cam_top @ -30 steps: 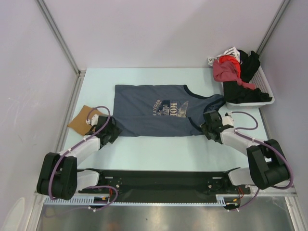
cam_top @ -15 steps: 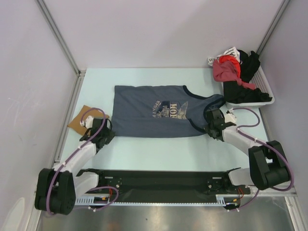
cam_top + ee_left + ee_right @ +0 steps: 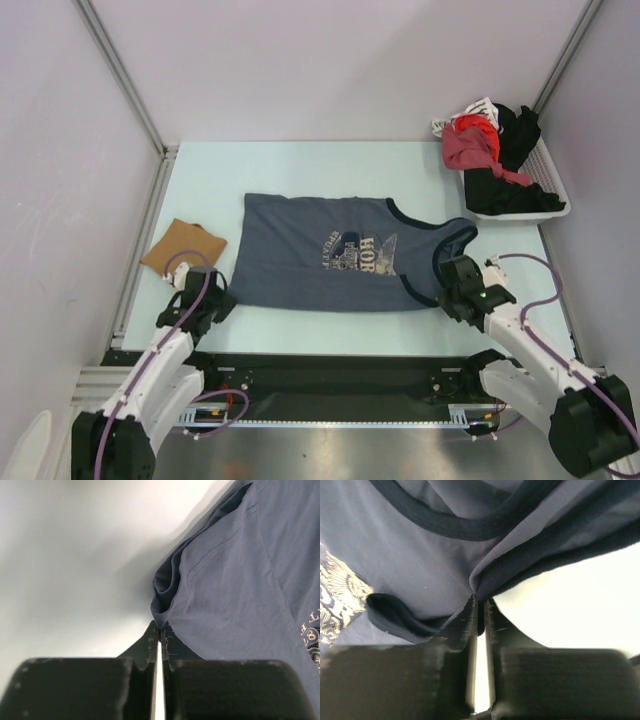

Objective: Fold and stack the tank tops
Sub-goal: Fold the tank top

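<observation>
Cloth is pinched at two places along the near side of the bench. The left end effector has its fingers pressed together on the near-left hem corner of the slate-blue tank top; in the left wrist view the fabric bunches into a small fold just above the closed tips and is raised a little off the bench, with a shadow under it. The right end effector is likewise clamped tight, holding the near shoulder strap at the top's right end, and the right wrist view shows the dark trim of the armhole gathered at the fingertips. Between the two holds the slate-blue tank top lies mostly flat and sideways, hem to the left, scoop neck and straps to the right, with a pale printed graphic facing up at its middle. Just beyond the left end effector, and just beside the top's left edge, the tan-brown tank top rests as a small folded square near the left side of the bench. Farther back, in the far right corner, a white tray holds a heap of clothes in red, black and white.
</observation>
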Motion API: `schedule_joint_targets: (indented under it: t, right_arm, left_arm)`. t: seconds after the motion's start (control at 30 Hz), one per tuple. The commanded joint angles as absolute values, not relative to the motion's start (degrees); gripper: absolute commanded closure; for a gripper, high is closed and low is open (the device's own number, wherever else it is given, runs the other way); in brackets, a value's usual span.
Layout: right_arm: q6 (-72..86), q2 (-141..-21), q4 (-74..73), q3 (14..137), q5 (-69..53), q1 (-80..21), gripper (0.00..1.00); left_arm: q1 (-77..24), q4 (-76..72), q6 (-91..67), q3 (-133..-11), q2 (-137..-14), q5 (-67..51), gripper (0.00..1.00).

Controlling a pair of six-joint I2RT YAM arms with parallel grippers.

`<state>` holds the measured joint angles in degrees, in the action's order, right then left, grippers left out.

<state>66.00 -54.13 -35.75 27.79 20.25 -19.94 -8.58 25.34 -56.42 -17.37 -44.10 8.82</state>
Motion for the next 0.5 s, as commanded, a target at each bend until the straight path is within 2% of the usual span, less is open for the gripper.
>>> schedule_joint_targets:
  t: [0.0,0.03,0.07,0.1,0.2,0.27,0.47]
  right_arm:
    - [68.5,-49.4,-42.4,26.5,23.0,-20.8,0.82]
    - [68.0,-48.8,-42.9,26.6,23.4,-20.8,0.64]
    - [67.7,-48.4,-43.2,26.8,24.2,-20.9,0.43]
    - [67.4,-47.8,-43.8,27.2,24.7,-20.8,0.37]
    - [65.0,-47.8,-44.7,30.6,27.9,-20.9,0.34]
    - [61.4,-48.8,-44.5,34.2,30.4,-20.9,0.34]
    - [44.2,-57.1,-37.5,45.8,32.8,-20.9,0.35]
  left_arm:
    - [-8.6,30.7,-56.0,-17.5,-38.8,11.3,0.86]
    - [-8.6,32.6,-56.2,-17.8,-36.8,11.9,0.74]
    - [-8.6,33.5,-56.2,-18.6,-35.8,12.5,0.48]
    - [-8.6,34.2,-56.2,-19.2,-35.0,13.6,0.37]
    - [-8.6,36.4,-56.2,-22.1,-34.1,15.5,0.07]
    - [-8.7,38.4,-55.5,-25.4,-35.3,17.0,0.03]
    - [-8.6,36.8,-45.8,-35.7,-43.0,20.1,0.0]
